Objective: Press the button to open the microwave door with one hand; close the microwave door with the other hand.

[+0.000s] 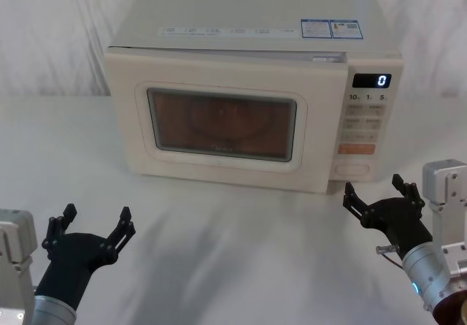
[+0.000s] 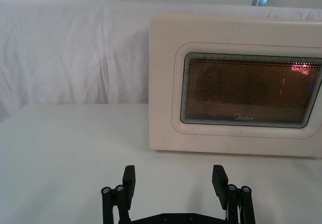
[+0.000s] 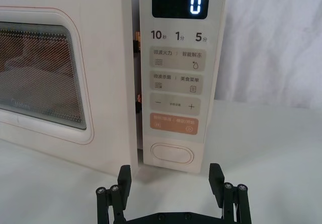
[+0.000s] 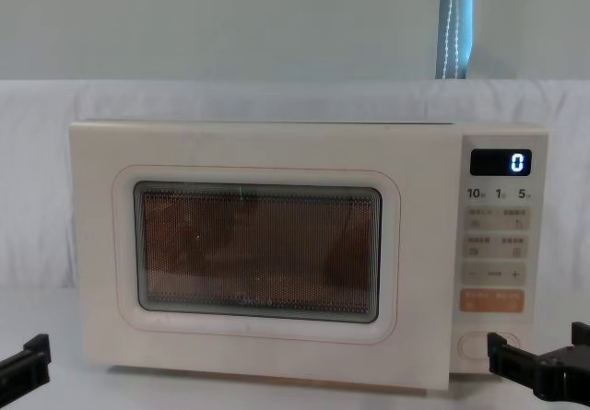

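Just before the button (image 3: 173, 153), right claw (image 1: 383, 196) apart; microwave door (image 1: 222, 126) ajar.

Bare desk (image 1: 219, 245) lies open before the microwave door (image 1: 226, 124), which stands slightly ajar, blocking passage beyond.

A table (image 1: 219, 252) draped in white cloth carries a single appliance: a cream microwave (image 1: 241, 55) standing upright toward the far side, its front facing the robot. White cloth also hangs behind the table as a backdrop (image 1: 51, 40).
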